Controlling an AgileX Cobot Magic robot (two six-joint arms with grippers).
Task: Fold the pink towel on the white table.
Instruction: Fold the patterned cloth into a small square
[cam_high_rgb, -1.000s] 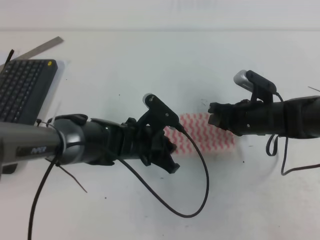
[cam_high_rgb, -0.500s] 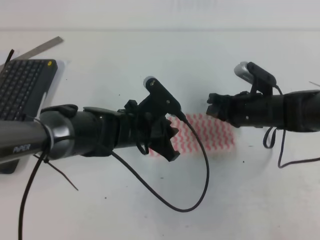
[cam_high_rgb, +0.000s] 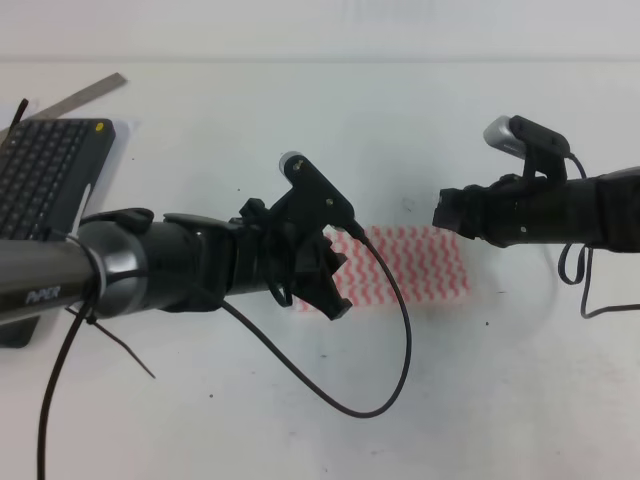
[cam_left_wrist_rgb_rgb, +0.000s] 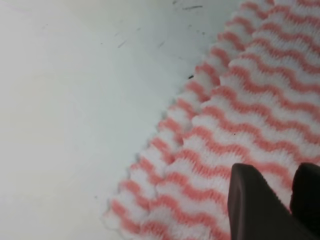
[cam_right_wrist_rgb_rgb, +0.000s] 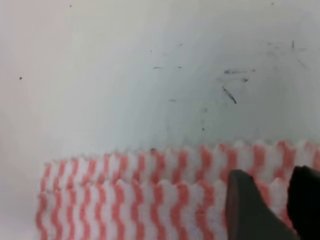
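The pink towel (cam_high_rgb: 420, 265) lies flat on the white table (cam_high_rgb: 300, 130) as a folded strip, and its two stacked layers show in both wrist views (cam_left_wrist_rgb_rgb: 240, 110) (cam_right_wrist_rgb_rgb: 140, 200). My left gripper (cam_high_rgb: 335, 285) hovers over the towel's left end. Its dark fingers (cam_left_wrist_rgb_rgb: 255, 205) stand close together with nothing between them, over the striped cloth. My right gripper (cam_high_rgb: 447, 212) hangs just beyond the towel's upper right edge. Those fingers (cam_right_wrist_rgb_rgb: 247, 210) are also close together and hold nothing.
A black keyboard (cam_high_rgb: 45, 175) sits at the far left, with a grey metal strip (cam_high_rgb: 85, 95) behind it. A black cable (cam_high_rgb: 395, 370) loops from the left arm down over the table in front of the towel.
The right gripper has drawn back to the right and off the towel. The left gripper has shifted slightly up and left. More of the towel's right half now shows.
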